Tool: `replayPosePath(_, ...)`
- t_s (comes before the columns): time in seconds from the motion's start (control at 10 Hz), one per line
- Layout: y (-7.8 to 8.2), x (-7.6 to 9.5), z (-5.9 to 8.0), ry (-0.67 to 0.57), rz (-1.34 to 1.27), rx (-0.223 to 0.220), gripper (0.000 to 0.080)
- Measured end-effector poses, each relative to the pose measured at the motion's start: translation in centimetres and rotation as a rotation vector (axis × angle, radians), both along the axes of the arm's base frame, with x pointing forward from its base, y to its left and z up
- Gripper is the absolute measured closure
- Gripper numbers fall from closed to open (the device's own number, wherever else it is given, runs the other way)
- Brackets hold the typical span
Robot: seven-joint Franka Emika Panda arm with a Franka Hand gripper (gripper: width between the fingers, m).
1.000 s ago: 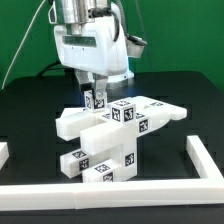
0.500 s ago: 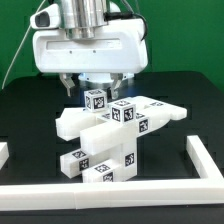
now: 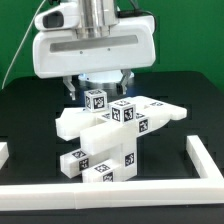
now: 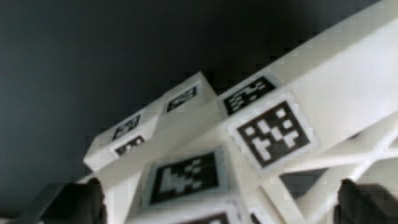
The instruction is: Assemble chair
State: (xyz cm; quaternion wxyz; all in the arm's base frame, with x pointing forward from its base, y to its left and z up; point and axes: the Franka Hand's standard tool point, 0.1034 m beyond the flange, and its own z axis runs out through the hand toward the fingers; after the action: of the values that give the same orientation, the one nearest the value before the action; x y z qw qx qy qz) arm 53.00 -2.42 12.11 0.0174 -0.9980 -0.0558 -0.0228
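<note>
The matte white blocky plastic chair assembly (image 3: 112, 138), tagged with square black-and-white markers, sat near the middle of the black worktop (image 3: 30, 125), inside the long low white border rails (image 3: 205, 165). It looked partly joined: flat slabs and bars were stacked and crossed, and two short tagged white posts (image 3: 96, 100) stood up at the top of the pile. The robot's big white claw (image 3: 95, 88) hung directly above the left post, its broad housing filling the upper part of the exterior view. Its dark fingertips (image 4: 71, 200) showed at the edges of the wrist view, with tagged white pieces between and below them. The claw was wide open, not closed on anything; the exterior view showed the fingers on either side of the post.

The step in hand appeared to be working on that top post, either taking hold of it or seating it into the stack. To do it well, the claw would need to stay centred over the post and square to its flat faces, so the fingers press on opposite sides rather than on a corner. Any downward travel should be straight and gentle. The stack rested on narrow pieces, so a sideways push could tilt it or shift the slabs beneath. A firm, level grip would help the joint align.
</note>
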Motion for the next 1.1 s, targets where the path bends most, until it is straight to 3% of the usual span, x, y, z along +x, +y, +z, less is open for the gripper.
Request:
replayPosePath(0.2,-0.05,-0.10,-0.18,0.006,-0.047,0.000,0.0412)
replayPosePath(0.3,-0.04,-0.10,-0.19,0.006,-0.067,0.002,0.0412)
replayPosePath(0.4,-0.03,-0.10,-0.20,0.009,-0.146,0.005,0.0517)
replayPosePath(0.7,0.01,-0.06,-0.21,0.014,-0.380,0.016,0.0516)
replayPosePath(1.1,0.25,0.42,-0.41,-0.006,-0.957,0.047,0.0515)
